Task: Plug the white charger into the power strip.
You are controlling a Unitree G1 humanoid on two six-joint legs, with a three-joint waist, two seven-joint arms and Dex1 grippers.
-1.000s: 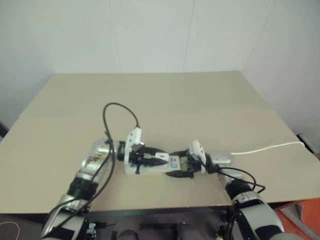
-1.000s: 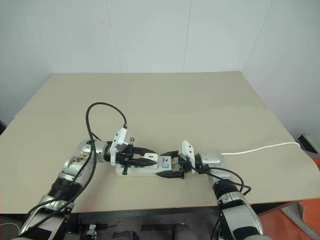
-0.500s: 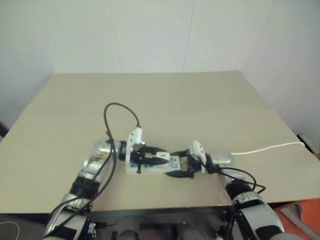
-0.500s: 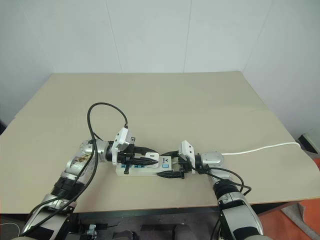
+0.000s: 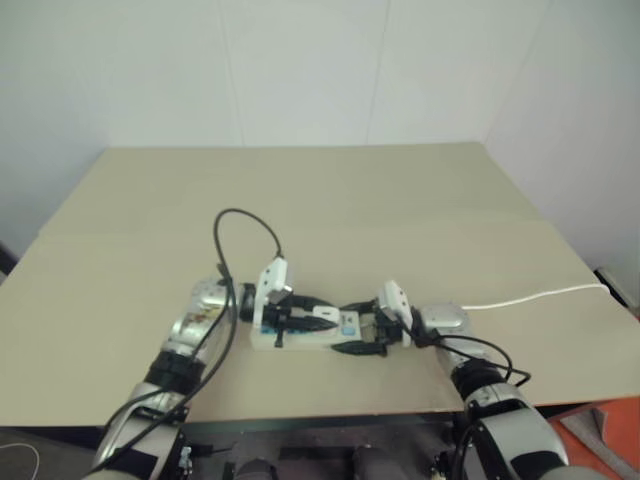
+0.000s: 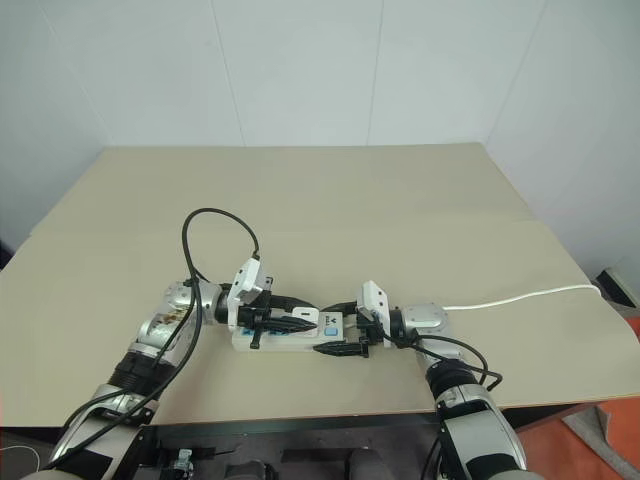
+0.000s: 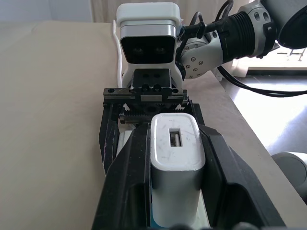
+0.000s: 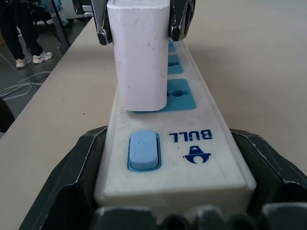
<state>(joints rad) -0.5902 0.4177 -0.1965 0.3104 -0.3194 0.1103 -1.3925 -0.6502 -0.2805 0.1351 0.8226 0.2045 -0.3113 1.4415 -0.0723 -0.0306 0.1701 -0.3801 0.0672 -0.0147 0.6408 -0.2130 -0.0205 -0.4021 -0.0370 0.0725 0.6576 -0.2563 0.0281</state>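
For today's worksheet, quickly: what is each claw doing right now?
Left claw: shut on the white charger, over the power strip.
Right claw: spread wide, clasping the power strip's switch end.

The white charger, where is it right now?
The white charger stands upright on the power strip, over the blue socket next to the switch end, clamped by the left gripper, near the table's front edge.
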